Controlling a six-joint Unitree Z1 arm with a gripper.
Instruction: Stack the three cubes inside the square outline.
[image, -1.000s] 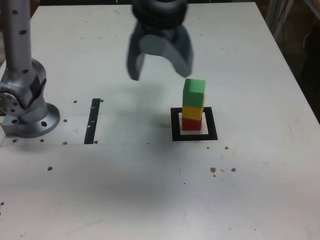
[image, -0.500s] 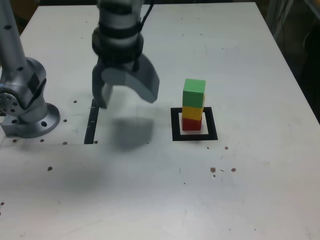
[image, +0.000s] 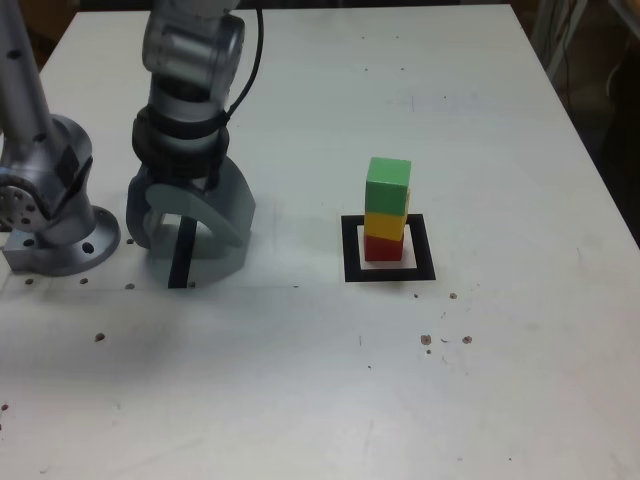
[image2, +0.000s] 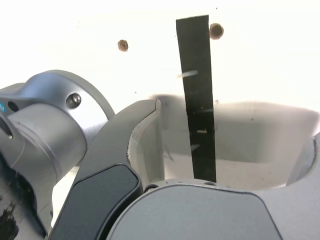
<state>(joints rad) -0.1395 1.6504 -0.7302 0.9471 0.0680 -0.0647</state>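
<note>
Jaws: spread wide and empty, pointing down at the counter; nothing is held between them.
Gripper: low over the counter at the exterior view's left, straddling the black strip, well apart from the cubes.
Arm base: a grey metal mount just beside the gripper, further to the exterior view's left.
Square outline: thick black frame with a white centre, flat on the counter, right of middle in the exterior view.
Red cube: at the bottom, sitting inside the outline.
Yellow cube: resting on the red one.
Green cube: on top, sitting a little askew of the two below.
Progress: judged complete; all three cubes stand in one column within the frame, and only moving the arm away appears to be left.
Exterior view only: the stack, the outline, and the gripper's place relative to both.
Wrist view only: the strip running between the parted jaws, and two small dark holes in the counter near its far end; no cube appears.
</note>
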